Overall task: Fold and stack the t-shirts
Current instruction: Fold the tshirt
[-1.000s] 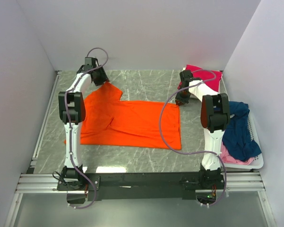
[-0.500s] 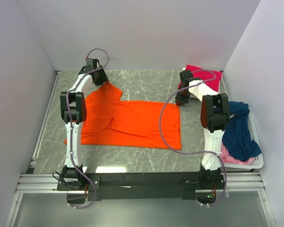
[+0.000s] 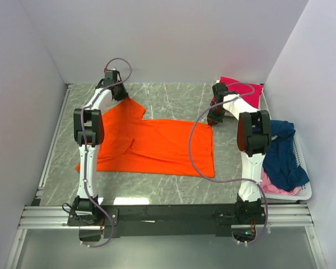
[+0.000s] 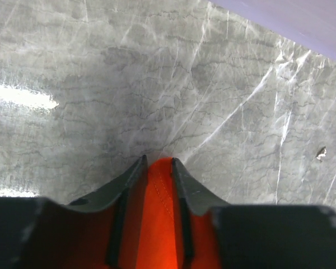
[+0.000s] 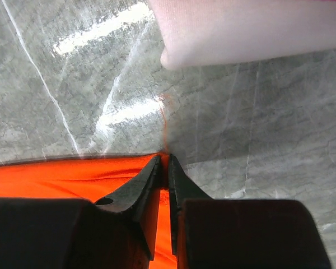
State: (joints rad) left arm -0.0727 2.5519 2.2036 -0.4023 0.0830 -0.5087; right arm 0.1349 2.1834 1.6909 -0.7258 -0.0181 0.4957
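Observation:
A bright orange t-shirt (image 3: pixel 151 147) lies spread flat on the marble table (image 3: pixel 173 98). My left gripper (image 3: pixel 119 93) is at its far left sleeve corner. In the left wrist view the left gripper (image 4: pixel 158 161) stands with a ridge of orange cloth (image 4: pixel 157 213) pinched between its fingers. My right gripper (image 3: pixel 215 119) is at the shirt's far right corner. In the right wrist view the right gripper (image 5: pixel 164 158) is shut on the orange hem (image 5: pixel 56 174). A folded magenta t-shirt (image 3: pixel 244 89) lies at the back right.
A white basket (image 3: pixel 303 191) at the right edge holds a navy t-shirt (image 3: pixel 283 157) over a pale pink one (image 3: pixel 273 188). A pale cloth fold (image 5: pixel 246 31) lies just beyond the right gripper. Walls close in the table at the back and on both sides.
The left jaws have narrowed onto the orange sleeve corner, and the left wrist has shifted slightly to the right. The right arm and the shirt look unchanged.

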